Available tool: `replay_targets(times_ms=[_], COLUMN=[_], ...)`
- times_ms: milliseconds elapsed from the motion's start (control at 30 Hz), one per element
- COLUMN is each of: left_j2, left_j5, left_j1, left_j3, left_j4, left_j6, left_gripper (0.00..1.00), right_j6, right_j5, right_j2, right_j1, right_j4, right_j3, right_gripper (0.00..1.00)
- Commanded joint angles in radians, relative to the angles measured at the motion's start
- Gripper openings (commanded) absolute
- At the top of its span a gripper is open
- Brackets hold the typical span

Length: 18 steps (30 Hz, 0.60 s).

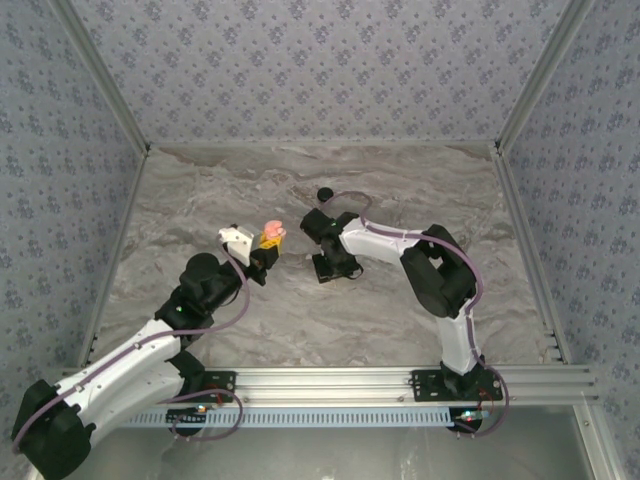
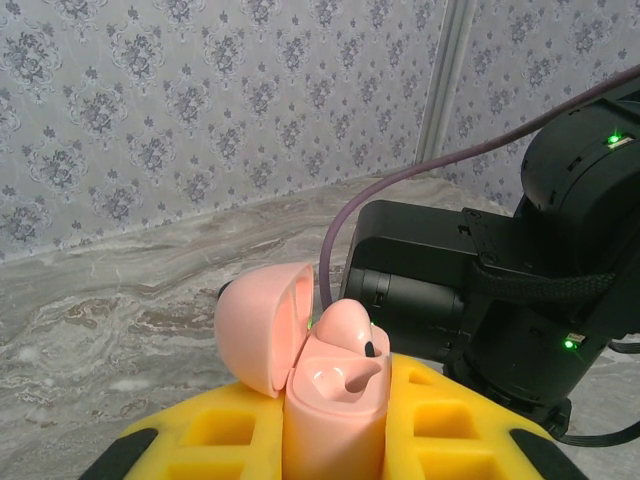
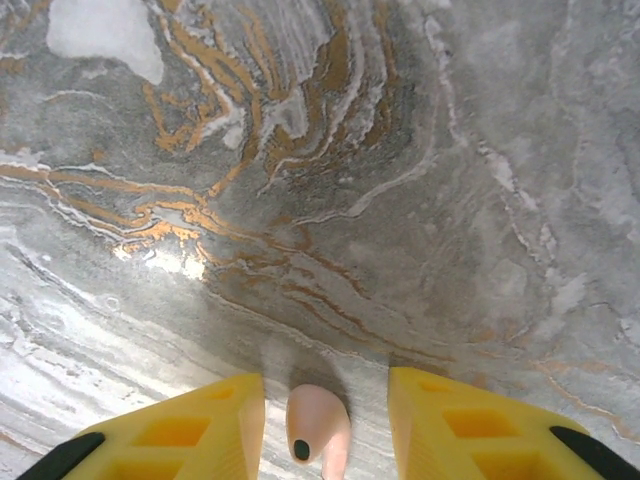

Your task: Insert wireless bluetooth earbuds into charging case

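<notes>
My left gripper (image 2: 338, 415) is shut on the salmon-pink charging case (image 2: 335, 440), held upright above the table between the yellow fingers (image 2: 220, 430). Its lid (image 2: 262, 325) is swung open to the left. One pink earbud with a black tip (image 2: 350, 325) sits in the far socket; the near socket (image 2: 345, 380) is empty. In the top view the case (image 1: 272, 232) is at my left gripper (image 1: 266, 243). My right gripper (image 3: 322, 385) is open and points down at the table. A second pink earbud with a black dot (image 3: 312, 425) lies between its fingers, touching neither.
The right arm's black wrist (image 2: 470, 290) is close behind the held case. A black round puck (image 1: 324, 193) lies on the marble table (image 1: 400, 180) behind the right gripper (image 1: 335, 266). Patterned walls close in three sides.
</notes>
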Motion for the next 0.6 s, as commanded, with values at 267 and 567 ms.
replay_targets(times_ms=[267, 567], left_j2=[-0.018, -0.016], left_j5=[-0.008, -0.006], left_j1=[-0.004, -0.004], left_j3=[0.0, 0.0], left_j4=[0.015, 0.017], left_j6=[-0.005, -0.006], left_gripper=[0.06, 0.06], right_j6=[0.027, 0.038], right_j5=[0.041, 0.069], right_j2=[0.024, 0.058], right_j1=[0.029, 0.025], right_j4=[-0.074, -0.073], right_j3=[0.031, 0.04], right_gripper=[0.33, 0.31])
